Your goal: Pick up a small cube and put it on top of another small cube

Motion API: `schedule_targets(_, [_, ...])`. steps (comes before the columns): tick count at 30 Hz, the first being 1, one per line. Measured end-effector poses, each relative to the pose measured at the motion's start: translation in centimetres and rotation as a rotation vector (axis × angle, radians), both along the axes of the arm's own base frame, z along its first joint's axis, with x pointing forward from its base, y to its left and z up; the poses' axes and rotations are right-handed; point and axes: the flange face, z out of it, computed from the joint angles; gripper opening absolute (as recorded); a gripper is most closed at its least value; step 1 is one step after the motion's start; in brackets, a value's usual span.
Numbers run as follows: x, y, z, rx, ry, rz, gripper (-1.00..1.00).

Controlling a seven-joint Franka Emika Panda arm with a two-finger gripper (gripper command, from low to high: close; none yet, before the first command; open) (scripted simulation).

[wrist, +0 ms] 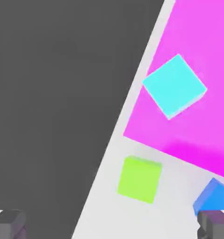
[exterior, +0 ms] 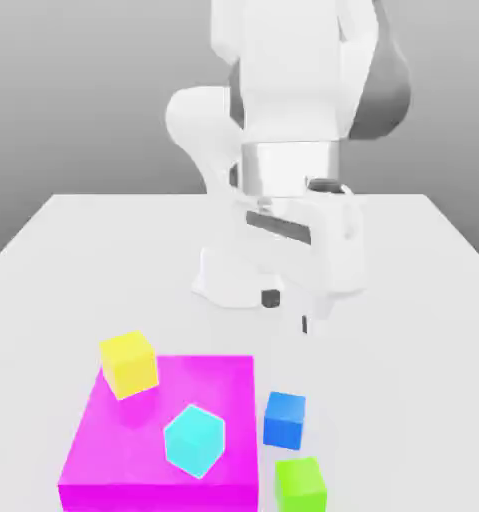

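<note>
Two flat opposite faces I'd pinch on the small cube (exterior: 284, 419), seemingly rigid, light; end effector (exterior: 288, 311) open, empty.

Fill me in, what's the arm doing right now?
The Panda arm's hand hangs open and empty above the white table, holding nothing. The deep-blue cube sits on the table beside the big magenta block, with the green cube just in front of it. The yellow cube and cyan cube rest on top of the magenta block. Nothing is stacked yet; the hand looks poised for a pick, likely the blue cube.
</note>
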Motion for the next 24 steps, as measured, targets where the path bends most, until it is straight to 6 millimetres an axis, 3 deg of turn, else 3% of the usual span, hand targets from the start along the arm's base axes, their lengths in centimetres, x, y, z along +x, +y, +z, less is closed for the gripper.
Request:
schedule_targets(12, [-5.4,0.9,-12.5,0.034,0.207,-0.463,0.00])
schedule_targets(18, [-5.7,1.1,-18.2,0.037,0.219,-0.486,0.00])
schedule_targets(19, [-5.8,1.1,-19.0,0.036,0.219,-0.485,-1.00])
schedule_targets(24, [-5.8,1.1,-19.0,0.037,0.217,-0.485,-1.00])
